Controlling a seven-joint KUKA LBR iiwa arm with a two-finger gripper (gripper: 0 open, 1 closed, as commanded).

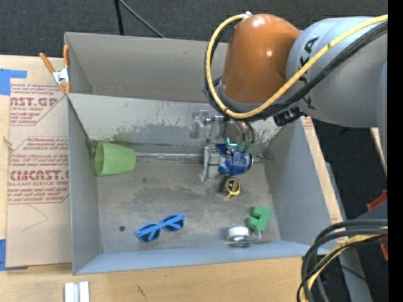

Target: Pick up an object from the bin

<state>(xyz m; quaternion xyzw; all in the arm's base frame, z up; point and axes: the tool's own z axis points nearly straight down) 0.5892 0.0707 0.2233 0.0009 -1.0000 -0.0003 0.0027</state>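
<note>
My gripper (208, 168) hangs below the orange wrist cover, over the right middle of the bin. A crumpled blue and white thing (234, 162) lies directly against its right side. Just below that, on the bin floor, lies a small yellow and black ring-shaped thing (232, 187).
A green block (259, 218) and a round silver cap (238, 234) lie near the front right corner. Blue sunglasses (160, 227) lie at the front middle. A green cup (114, 159) lies on its side by the left wall. The arm covers the bin's back right.
</note>
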